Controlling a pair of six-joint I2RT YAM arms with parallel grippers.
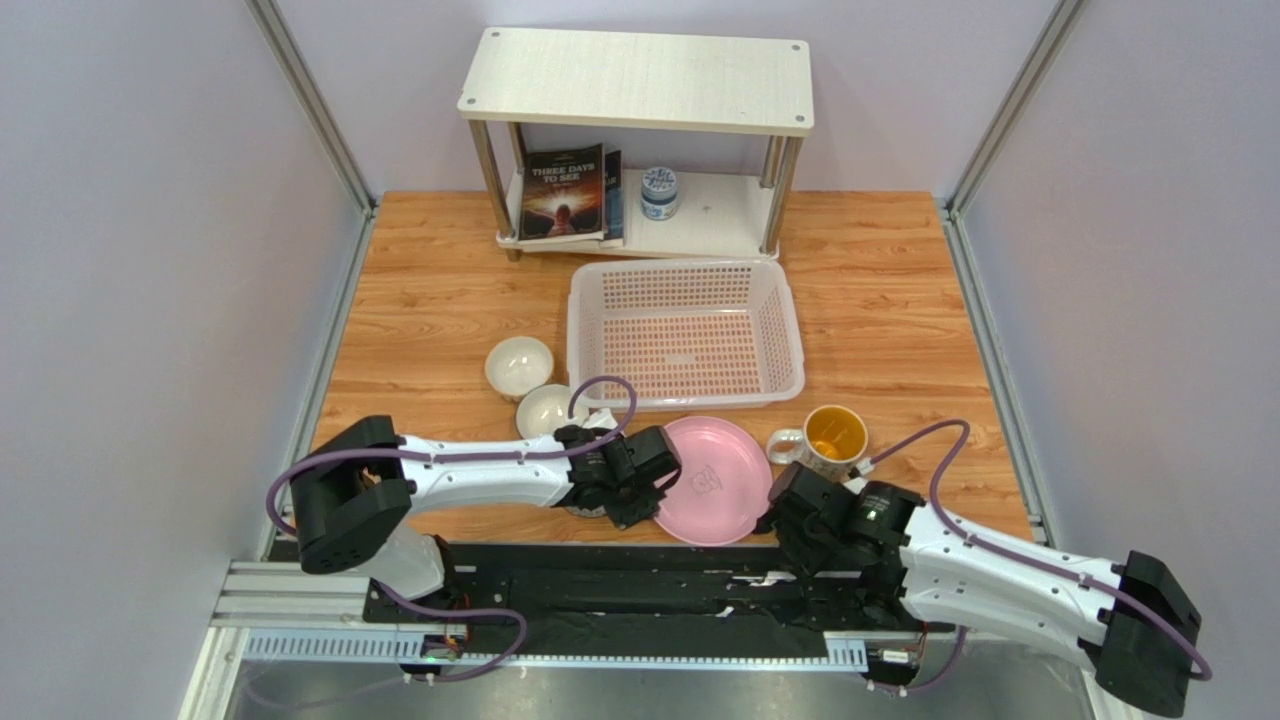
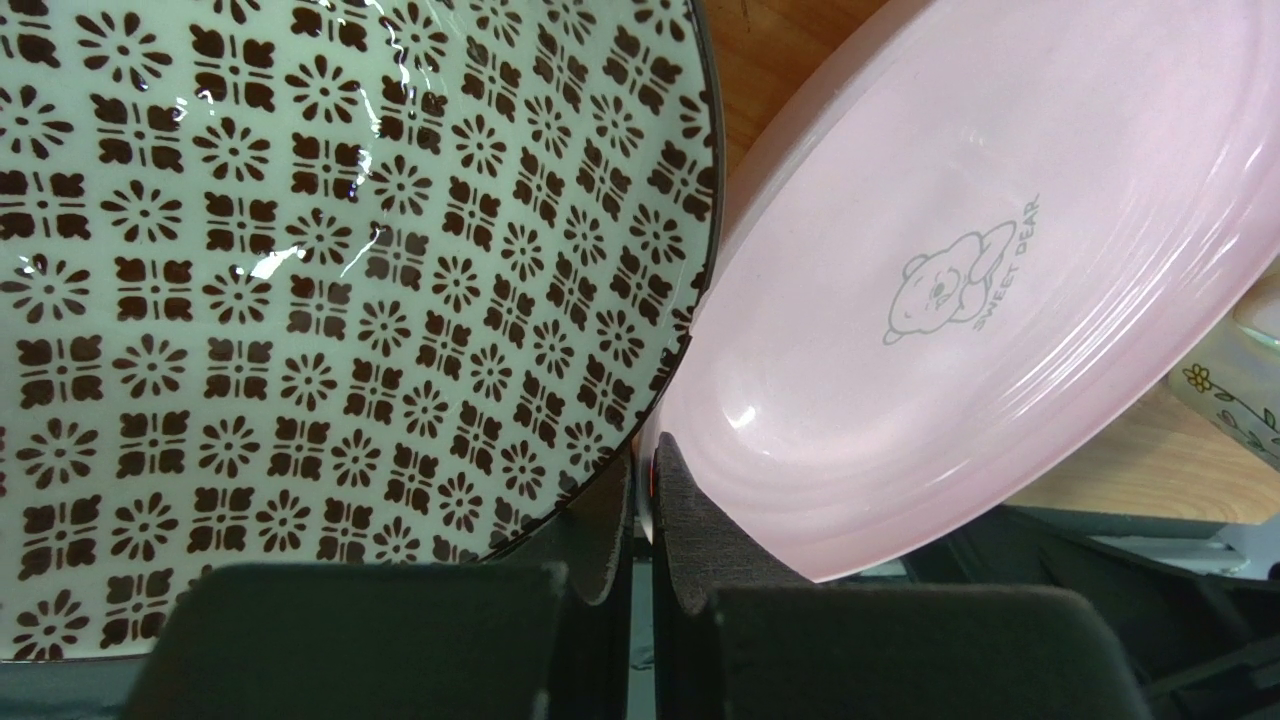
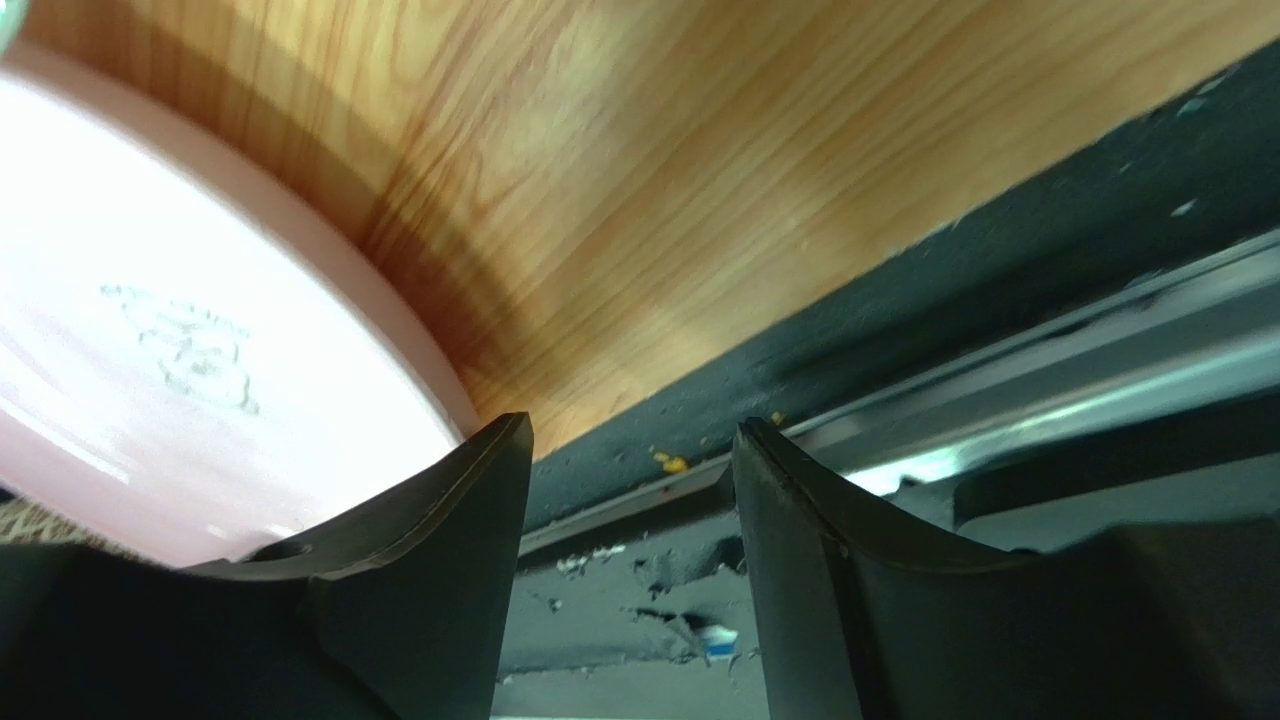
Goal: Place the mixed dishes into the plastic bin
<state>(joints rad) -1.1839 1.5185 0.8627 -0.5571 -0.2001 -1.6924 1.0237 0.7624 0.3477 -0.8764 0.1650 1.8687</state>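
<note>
The pink plate [image 1: 718,483] lies at the table's near edge, with a patterned bowl [image 2: 301,270] close against its left side. In the top view my left wrist hides that bowl. My left gripper [image 1: 657,473] is at the plate's left rim, and its jaws [image 2: 646,450] are nearly closed, pinching the plate [image 2: 977,270] edge. My right gripper [image 1: 796,518] is open and empty at the plate's [image 3: 150,330] right side, over the black rail [image 3: 631,465]. One white bowl sits left of the plastic bin [image 1: 679,338], another at its front-left corner, and the mug at its front right.
A white two-tier shelf [image 1: 639,83] stands at the back, holding a book [image 1: 564,192] and a small blue-white jar [image 1: 658,191]. A black mounting rail [image 1: 601,578] runs along the near edge. Metal frame posts and grey walls close in both sides.
</note>
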